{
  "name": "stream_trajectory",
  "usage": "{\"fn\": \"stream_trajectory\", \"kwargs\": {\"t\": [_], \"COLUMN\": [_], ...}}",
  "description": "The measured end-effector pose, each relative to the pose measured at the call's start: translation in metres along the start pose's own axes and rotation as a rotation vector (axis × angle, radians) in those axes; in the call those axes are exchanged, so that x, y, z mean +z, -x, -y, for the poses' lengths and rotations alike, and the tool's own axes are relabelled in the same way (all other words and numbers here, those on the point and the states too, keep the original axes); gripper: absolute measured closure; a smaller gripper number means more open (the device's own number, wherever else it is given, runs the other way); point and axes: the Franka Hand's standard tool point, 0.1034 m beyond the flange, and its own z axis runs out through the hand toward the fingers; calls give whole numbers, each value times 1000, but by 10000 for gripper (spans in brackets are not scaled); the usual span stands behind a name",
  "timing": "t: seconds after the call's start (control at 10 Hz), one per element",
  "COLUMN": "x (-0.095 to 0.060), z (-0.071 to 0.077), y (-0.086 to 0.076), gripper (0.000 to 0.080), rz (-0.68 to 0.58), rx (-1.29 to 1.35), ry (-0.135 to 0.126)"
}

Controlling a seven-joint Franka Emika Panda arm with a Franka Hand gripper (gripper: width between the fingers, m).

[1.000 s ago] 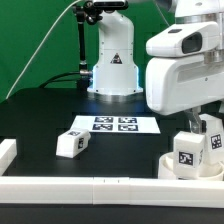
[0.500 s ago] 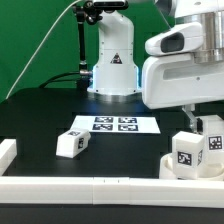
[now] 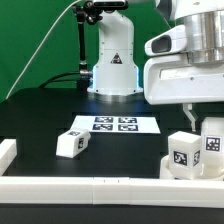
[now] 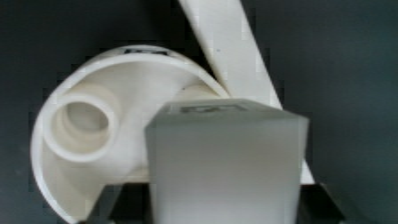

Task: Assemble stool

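Wrist view: gripper (image 4: 217, 204) clamped on a leg (image 4: 222, 150) between its jaws, above the seat (image 4: 98, 110).

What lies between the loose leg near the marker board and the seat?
Bare black table, nothing else, between the loose leg and the seat; the exterior view shows it.

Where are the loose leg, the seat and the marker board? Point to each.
Loose leg (image 3: 68, 145): exterior view, its white side face.
Seat (image 3: 166, 165): exterior view, the rim on that view's left.
Marker board (image 3: 113, 124): exterior view, the bare middle between its tags.
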Motion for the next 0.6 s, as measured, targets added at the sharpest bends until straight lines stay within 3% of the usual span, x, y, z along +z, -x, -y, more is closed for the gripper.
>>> {"fn": "stream_trajectory", "kwargs": {"t": [0.1, 0.3, 0.6], "x": [1, 2, 2], "z": [1, 5, 6], "y": [1, 7, 7], "gripper": [462, 461, 461], "rz": [2, 5, 10], "rx": [136, 380, 541], "ry": [-10, -7, -13]}}
